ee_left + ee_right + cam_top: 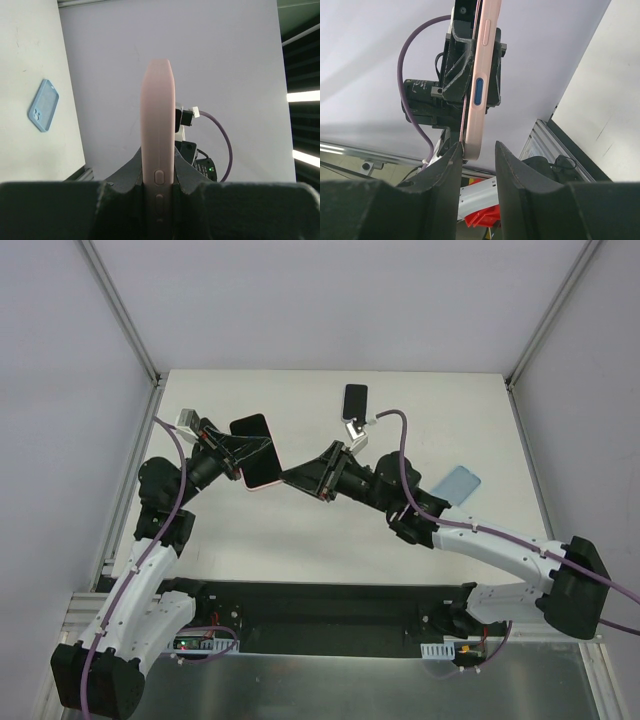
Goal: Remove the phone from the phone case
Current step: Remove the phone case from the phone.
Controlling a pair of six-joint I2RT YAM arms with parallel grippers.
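Note:
A phone with a dark screen in a pink case (258,453) is held up above the table by my left gripper (235,455), which is shut across its middle. In the left wrist view the pink case (157,120) stands edge-on between the fingers of the left gripper (157,187). My right gripper (292,478) is at the phone's free corner. In the right wrist view the corner of the pink case (482,75) lies between the jaws of the right gripper (477,152), against the left finger, with a gap to the right finger.
A light blue phone case (457,483) lies on the table at the right and also shows in the left wrist view (43,105). A black phone (355,398) lies at the back middle. A white cable plug (356,427) sits on my right gripper.

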